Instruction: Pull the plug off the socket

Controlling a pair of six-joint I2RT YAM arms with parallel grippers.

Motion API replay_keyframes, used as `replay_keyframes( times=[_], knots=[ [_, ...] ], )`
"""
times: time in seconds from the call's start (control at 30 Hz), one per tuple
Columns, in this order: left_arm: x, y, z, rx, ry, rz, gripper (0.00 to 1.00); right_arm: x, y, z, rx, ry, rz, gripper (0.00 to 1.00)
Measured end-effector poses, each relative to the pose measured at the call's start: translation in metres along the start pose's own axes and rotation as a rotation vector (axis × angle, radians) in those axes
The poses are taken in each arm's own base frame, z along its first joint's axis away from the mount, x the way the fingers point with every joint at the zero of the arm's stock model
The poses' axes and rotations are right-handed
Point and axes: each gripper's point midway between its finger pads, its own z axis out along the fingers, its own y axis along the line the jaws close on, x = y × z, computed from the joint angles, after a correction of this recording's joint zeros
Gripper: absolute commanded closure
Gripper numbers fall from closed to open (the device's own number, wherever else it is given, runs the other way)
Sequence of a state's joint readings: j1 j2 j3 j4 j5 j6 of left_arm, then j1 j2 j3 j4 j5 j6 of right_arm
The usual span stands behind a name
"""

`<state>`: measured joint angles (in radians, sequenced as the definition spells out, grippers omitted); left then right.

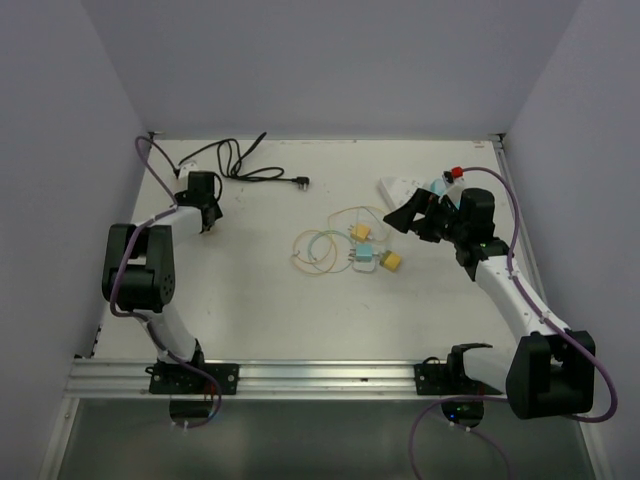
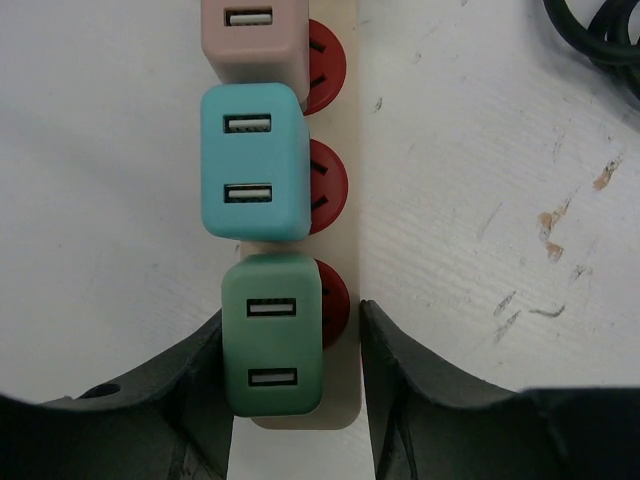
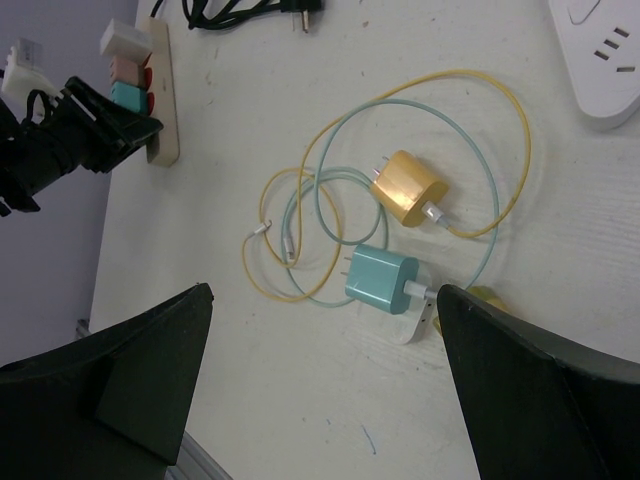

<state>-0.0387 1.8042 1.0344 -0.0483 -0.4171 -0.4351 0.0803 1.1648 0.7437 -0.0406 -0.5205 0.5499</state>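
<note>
A cream socket strip [image 2: 345, 250] lies on the table with four plugs in its red sockets [image 2: 335, 305]: white, pink [image 2: 255, 35], blue [image 2: 255, 160] and green [image 2: 272, 335]. My left gripper [image 2: 291, 350] straddles the strip's end and the green plug. Its left finger lies against the plug's side. Its right finger [image 2: 400, 380] stands by the strip's edge, a gap away from the plug. In the top view that gripper [image 1: 208, 222] is at the far left. My right gripper [image 3: 325, 330] hangs wide open above the table's middle, holding nothing.
A loose yellow charger [image 3: 408, 187] and a teal charger [image 3: 382, 279] lie mid-table with coiled yellow and green cables [image 3: 300, 240]. A white power strip [image 3: 600, 60] sits at the back right. A black cord [image 1: 240, 165] lies at the back left.
</note>
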Motion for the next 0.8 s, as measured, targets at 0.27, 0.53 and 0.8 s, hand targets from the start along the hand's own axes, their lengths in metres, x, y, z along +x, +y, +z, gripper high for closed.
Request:
replay_keyframes(
  times=[0.27, 0.53, 0.8],
  knots=[
    [0.035, -0.007, -0.039, 0.064, 0.053, -0.026, 0.68, 0.001, 0.002, 0.0, -0.009, 0.003, -0.003, 0.01],
    [0.111, -0.058, -0.124, 0.225, 0.109, 0.024, 0.57, 0.005, 0.008, 0.001, -0.031, 0.02, -0.009, 0.01],
    [0.187, -0.088, -0.198, 0.372, 0.224, 0.119, 0.28, 0.01, 0.018, 0.003, -0.064, 0.034, -0.028, 0.01]
  ],
)
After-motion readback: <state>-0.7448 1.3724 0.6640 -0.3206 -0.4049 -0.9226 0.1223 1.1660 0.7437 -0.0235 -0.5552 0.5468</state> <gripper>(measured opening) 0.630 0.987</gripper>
